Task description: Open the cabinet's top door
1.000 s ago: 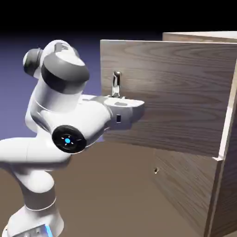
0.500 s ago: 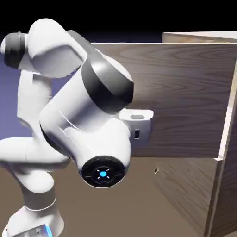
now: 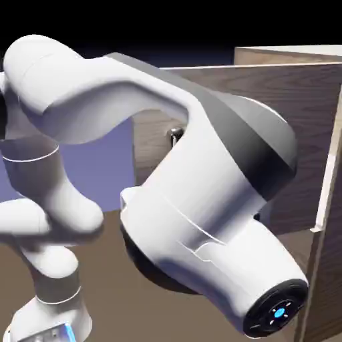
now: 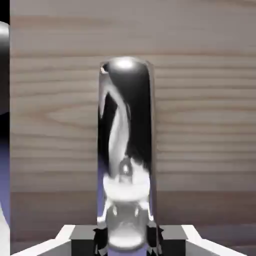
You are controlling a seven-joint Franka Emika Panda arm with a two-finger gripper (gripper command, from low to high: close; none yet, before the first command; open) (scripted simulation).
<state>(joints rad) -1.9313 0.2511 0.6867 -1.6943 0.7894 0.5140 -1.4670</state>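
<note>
Top door (image 3: 294,107) of the wood-grain cabinet (image 3: 287,58) stands swung out from the body, filling the middle and right of the exterior view behind the robot arm (image 3: 200,180). Its free edge shows left of centre; its attached side lies toward the right edge of the frame, above the lower panel (image 3: 296,248). Curved metal handle (image 4: 126,120) runs upright through the centre of the hand view, close to the free edge, which shows at far left; from there a pull gets good leverage about the hinge. Gripper (image 4: 128,240) is closed down narrow on the handle, one fingertip to each side of the bar at bottom centre. The grip crosses the bar's width, so the bar sits trapped and the door should follow the hand outward. Exterior view shows the handle only as a small dark piece left of centre; the arm hides the grip itself. Arm bulk lies across the door's front, elbowed toward lower right, presumably to let the hand turn with the panel along its arc. Opening looks well advanced, near the end by my judgement. Any further pull wants a curved path; a straight tug could twist the fingertips off the polished metal.
</note>
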